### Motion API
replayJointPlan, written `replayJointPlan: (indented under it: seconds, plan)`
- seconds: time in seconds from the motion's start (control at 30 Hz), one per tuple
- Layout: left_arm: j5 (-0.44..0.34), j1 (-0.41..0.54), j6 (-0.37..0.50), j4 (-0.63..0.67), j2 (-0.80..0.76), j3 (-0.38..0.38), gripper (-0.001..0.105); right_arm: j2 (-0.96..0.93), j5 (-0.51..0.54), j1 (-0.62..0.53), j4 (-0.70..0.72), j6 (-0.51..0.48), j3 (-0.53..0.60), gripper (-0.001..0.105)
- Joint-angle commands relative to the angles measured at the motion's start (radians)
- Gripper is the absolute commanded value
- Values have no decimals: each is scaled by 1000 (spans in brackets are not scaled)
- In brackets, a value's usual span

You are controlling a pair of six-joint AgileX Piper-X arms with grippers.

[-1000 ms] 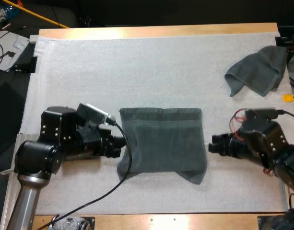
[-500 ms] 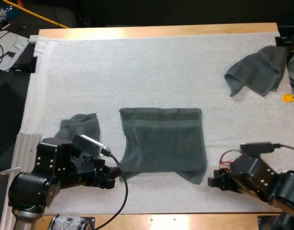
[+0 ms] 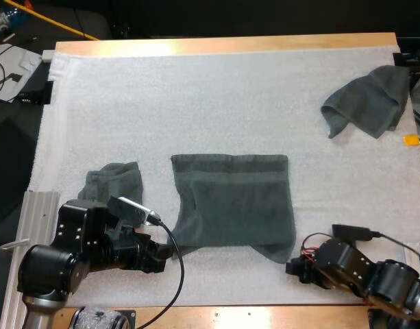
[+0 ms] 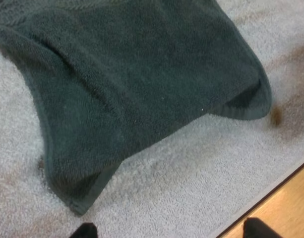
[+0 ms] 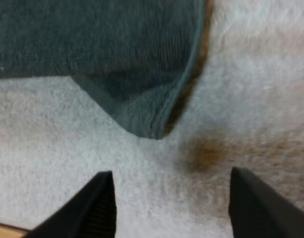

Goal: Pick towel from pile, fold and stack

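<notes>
Jaws apart, seemingly clear of towel (image 3: 233, 205)

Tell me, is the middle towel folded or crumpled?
The towel is folded, lying flat on the mat: a lower layer peeks out at its near corners.

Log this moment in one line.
left gripper open, by near left corner of flat towel | right gripper open, by its near right corner | crumpled towel far right | small towel near left gripper
</notes>
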Motion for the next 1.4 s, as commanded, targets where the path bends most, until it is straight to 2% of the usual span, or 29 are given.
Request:
replayJointPlan:
  seconds: [0.0,0.27,0.47,0.53,0.67,0.83,1.03,1.1,1.2,1.37]
  plan:
    - [-1,-2,-2,9,4,-4,58,24,-33,-3,-130,58,65,50]
    - [-2,-3,-1,17,3,-2,58,160,-53,-22,-304,123,126,50]
    - [-2,-2,-1,22,6,-2,58,286,-124,-83,-403,144,124,50]
    - [9,-2,-6,13,0,-2,58,253,-74,-58,-377,150,121,50]
    - [10,0,-8,11,-5,-1,57,342,-94,-102,-451,184,124,48]
    - [10,0,-7,14,-7,-1,57,410,-145,-140,-515,205,125,36]
    - [9,-1,-6,15,-5,-4,57,459,-161,-144,-551,224,126,32]
    - [11,-2,-4,16,-5,-3,57,461,-156,-145,-553,225,123,23]
    - [10,0,0,6,-4,-1,57,454,-143,-144,-547,212,126,1]
    - [11,-4,3,1,3,-2,57,430,-148,-144,-568,201,112,0]
